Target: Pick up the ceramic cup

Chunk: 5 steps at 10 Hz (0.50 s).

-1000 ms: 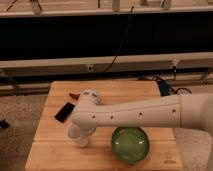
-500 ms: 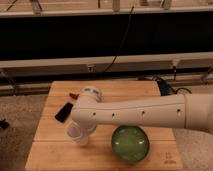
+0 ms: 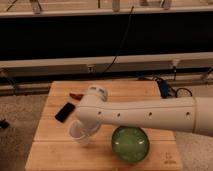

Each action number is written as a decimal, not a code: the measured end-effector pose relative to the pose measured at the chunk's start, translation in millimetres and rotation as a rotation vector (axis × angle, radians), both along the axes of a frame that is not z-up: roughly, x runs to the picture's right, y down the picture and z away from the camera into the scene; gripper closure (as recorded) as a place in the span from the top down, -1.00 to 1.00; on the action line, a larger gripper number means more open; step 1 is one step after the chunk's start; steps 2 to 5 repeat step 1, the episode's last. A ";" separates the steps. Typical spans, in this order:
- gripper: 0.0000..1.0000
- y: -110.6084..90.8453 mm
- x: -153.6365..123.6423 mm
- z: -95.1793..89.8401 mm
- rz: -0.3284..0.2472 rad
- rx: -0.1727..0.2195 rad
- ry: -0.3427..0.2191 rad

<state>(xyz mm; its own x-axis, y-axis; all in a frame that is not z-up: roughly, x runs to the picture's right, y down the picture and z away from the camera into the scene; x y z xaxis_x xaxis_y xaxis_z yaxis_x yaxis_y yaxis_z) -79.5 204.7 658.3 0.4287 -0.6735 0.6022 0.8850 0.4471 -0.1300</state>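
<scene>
1. Little has moved since the earlier frames: the white arm keeps its reach across the table from the right, and its wrist sits a shade higher with the cup than it did a second ago, while the bowl and the phone lie where they were.
2. At the arm's end, the gripper [image 3: 84,131] is hidden under the bulky wrist housing, so I cannot tell whether its fingers are spread or pinching the cup.
3. Right at the fingers, peeping out below and to the left of the wrist, is the small white tapered ceramic cup [image 3: 78,133], smooth and glossy, with a round rim; it appears to hang above the tabletop, lifted.
4. By my judgement the approach is done and the grasp is made; lifting is under way.
5. Just to the right of the fingers sits the wide green glazed bowl [image 3: 130,143], round, shiny and mottled inside, close to the cup but apart from it.
6. Up and left of the fingers lies a flat black rectangular phone [image 3: 65,111], matte and thin.
7. Farther behind, near the table's back edge, rests a small red-brown object [image 3: 75,95], too unclear to name.
8. Under everything is the pale wooden plank table [image 3: 50,150], with visible grain and seams.
</scene>
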 end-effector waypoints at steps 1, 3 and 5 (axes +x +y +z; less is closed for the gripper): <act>-1.00 1.7 2.1 0.2 -0.002 -0.001 -0.003; -1.00 1.7 2.1 0.2 -0.002 -0.001 -0.003; -1.00 1.7 2.1 0.2 -0.002 -0.001 -0.003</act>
